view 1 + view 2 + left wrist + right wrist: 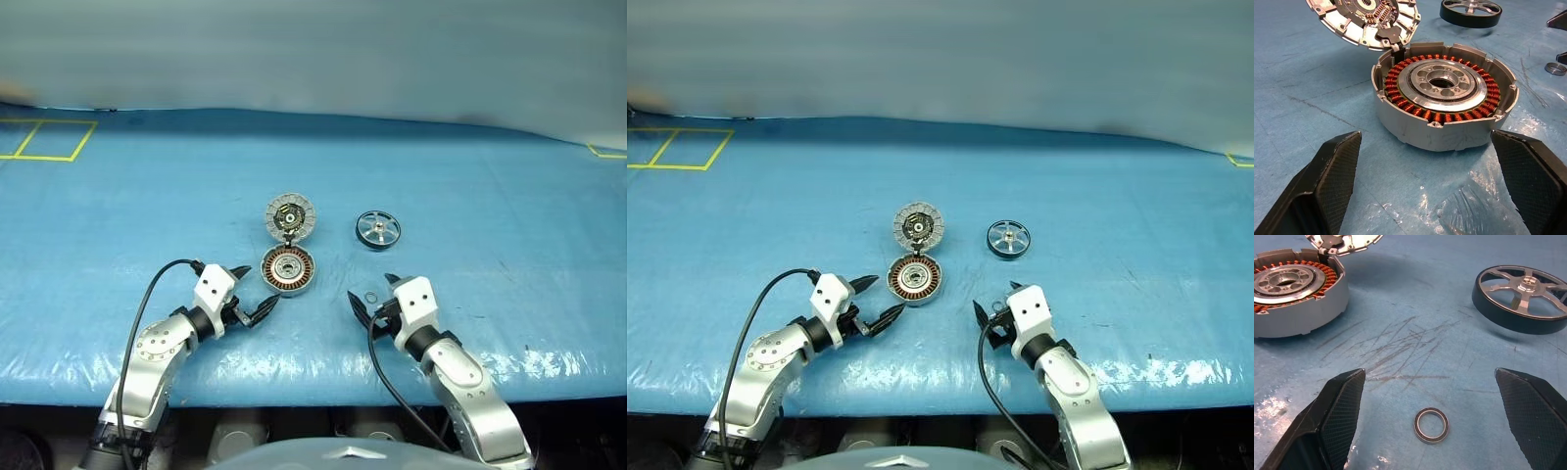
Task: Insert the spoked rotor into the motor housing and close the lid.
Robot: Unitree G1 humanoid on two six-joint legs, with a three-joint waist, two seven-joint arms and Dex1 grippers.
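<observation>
My left claw spreads wide before the grey metal motor housing, copper coils ringing its silver core; the ribbed lid stands flipped open behind. My right claw, also apart, brackets a small ring. Beyond lies the black-rimmed spoked rotor on blue sheeting.

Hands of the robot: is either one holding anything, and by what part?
Nothing is held. Left hand and right hand are both open and empty above the table.
</observation>
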